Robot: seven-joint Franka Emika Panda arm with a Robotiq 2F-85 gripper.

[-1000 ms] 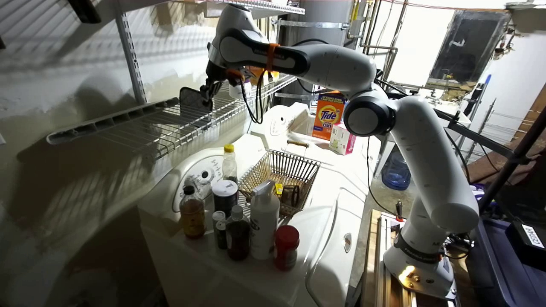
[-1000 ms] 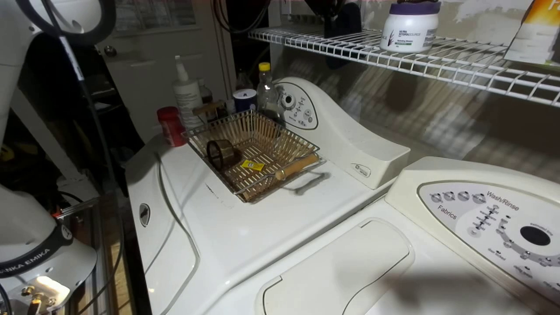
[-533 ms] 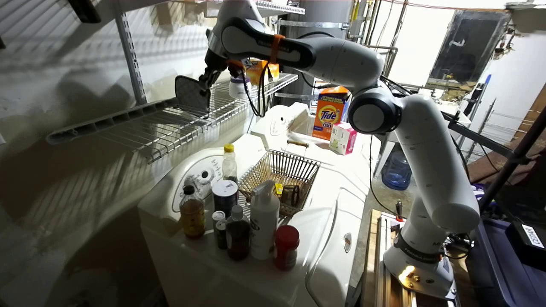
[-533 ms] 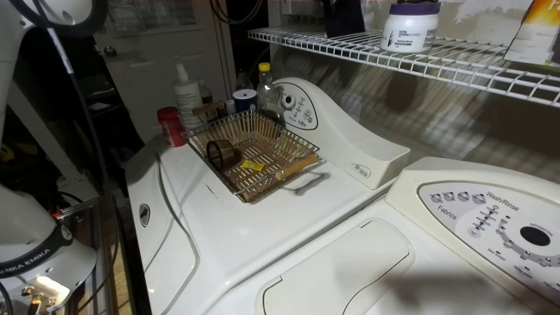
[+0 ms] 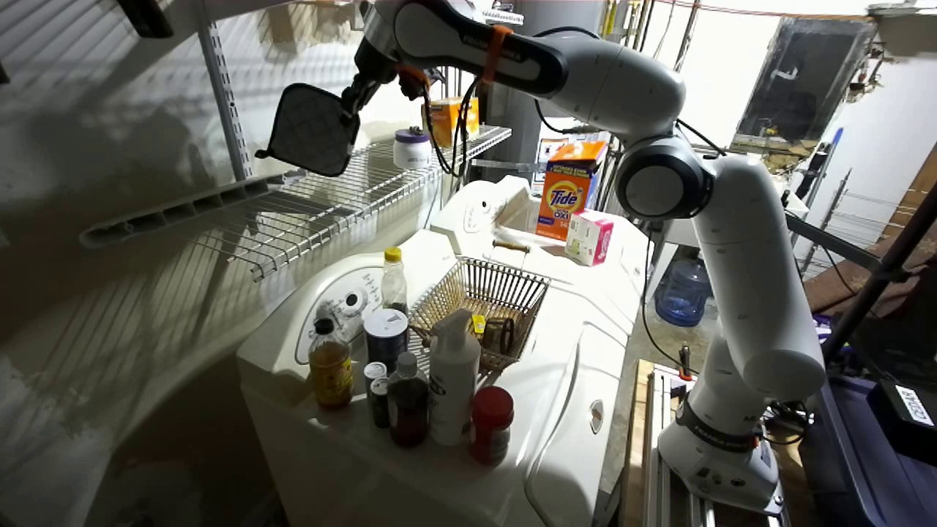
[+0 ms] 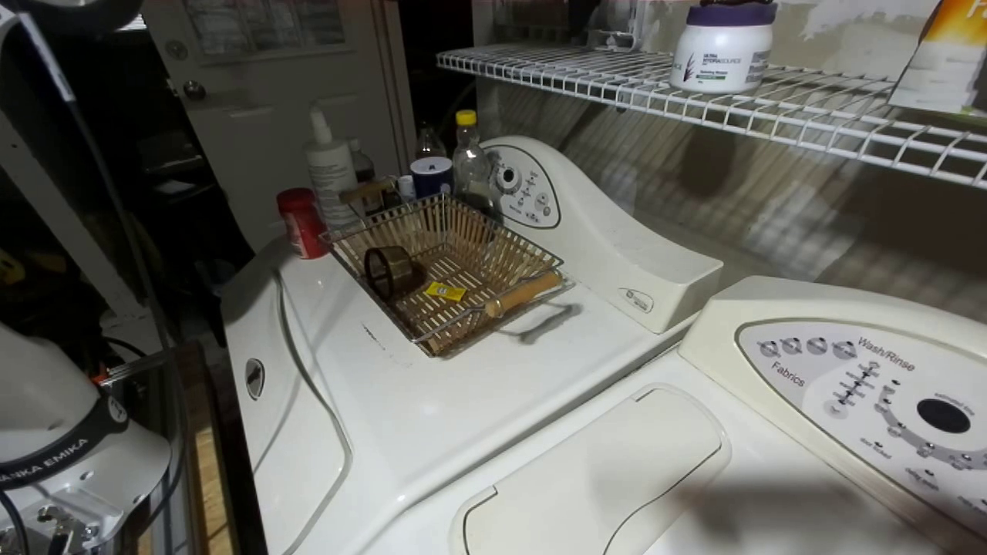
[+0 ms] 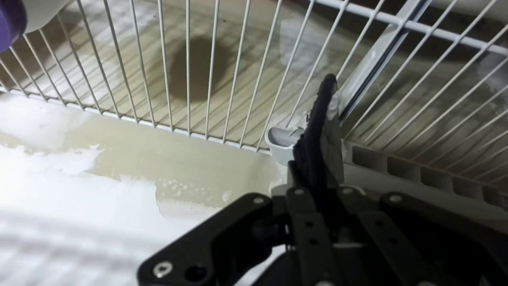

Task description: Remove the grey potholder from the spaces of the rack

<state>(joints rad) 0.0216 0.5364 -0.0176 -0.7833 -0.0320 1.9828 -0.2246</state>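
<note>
"Potholder (image 5: 311, 129) is hanging where?"

"It's hanging in the air above the rack (image 5: 351, 222), clear of it. In an exterior view its flat face is showing, grey and tilted, with a small tab (image 5: 263, 154) sticking out at the lower left corner."

"And are the jaws holding it?"

"Yes, they're pinching it by one edge. They're sitting almost together, only the potholder filling the gap. In the wrist view it's standing edge-on as a dark strip between the fingers (image 7: 301, 206), and the rack is stretching out behind it."

"Is anything sitting on the rack?"

"A tub (image 6: 717, 58) with a purple lid (image 6: 729, 15) is standing there in both exterior views, and an orange box (image 5: 450, 121) is sitting farther along, near the tub. In the wrist view part of the lid is peeking in at the top left."

"What's the arm (image 5: 622, 88) doing?"

"It's reaching across above the table (image 6: 432, 416). A basket (image 6: 478, 231) is resting down there, lower than the rack, and a yellow packet (image 6: 445, 290) is lying inside. Several bottles (image 5: 454, 380) and a red jar (image 5: 492, 428) are standing near the basket."
</note>
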